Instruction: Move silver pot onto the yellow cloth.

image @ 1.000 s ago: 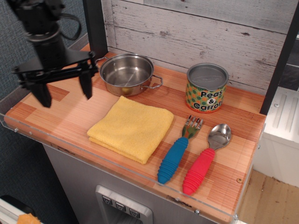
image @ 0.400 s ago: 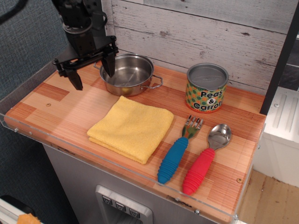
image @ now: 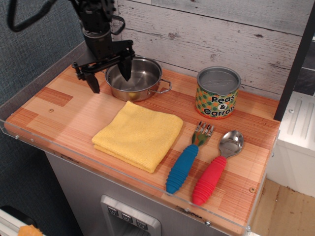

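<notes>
I see my fingers [image: 110, 75] spread wide, holding nothing, straddling the pot's [image: 134, 78] left rim; the cloth [image: 139, 134] lies just right and nearer on the worktop [image: 59, 105].

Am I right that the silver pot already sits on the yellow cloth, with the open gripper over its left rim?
Not quite: in the observation.image view the silver pot sits on the wooden counter behind the yellow cloth, not on it. The open gripper is over its left rim.

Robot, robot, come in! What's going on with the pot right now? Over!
Gripper open, fingers straddling the left rim of the silver pot. Pot not gripped, on the counter behind the yellow cloth. Cloth bare, nothing in the way.
</notes>
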Motion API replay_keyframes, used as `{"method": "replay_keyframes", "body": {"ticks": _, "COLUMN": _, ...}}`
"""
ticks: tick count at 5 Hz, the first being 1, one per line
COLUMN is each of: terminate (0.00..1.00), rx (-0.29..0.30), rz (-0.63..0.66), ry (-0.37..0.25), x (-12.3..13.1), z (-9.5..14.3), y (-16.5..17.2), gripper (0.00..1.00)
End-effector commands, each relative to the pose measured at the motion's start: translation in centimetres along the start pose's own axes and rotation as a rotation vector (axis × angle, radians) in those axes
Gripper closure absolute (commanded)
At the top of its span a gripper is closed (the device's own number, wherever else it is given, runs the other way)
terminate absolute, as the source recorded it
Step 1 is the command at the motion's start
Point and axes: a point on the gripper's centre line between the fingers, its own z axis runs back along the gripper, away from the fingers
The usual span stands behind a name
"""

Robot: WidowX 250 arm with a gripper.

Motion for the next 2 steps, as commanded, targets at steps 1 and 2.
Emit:
{"method": "replay_keyframes", "body": {"ticks": 1, "terminate": 0.00, "rx": -0.032, "rz": -0.026, "ry": 0.033, "x": 0.93, "z": -0.29, "y": 0.10, "gripper": 0.00}}
{"method": "replay_keyframes", "body": {"ticks": 2, "terminate": 0.00, "rx": -0.043, "rz": -0.032, "ry": 0.028, "x": 1.10, "z": -0.34, "y": 0.39, "gripper": 1.00}}
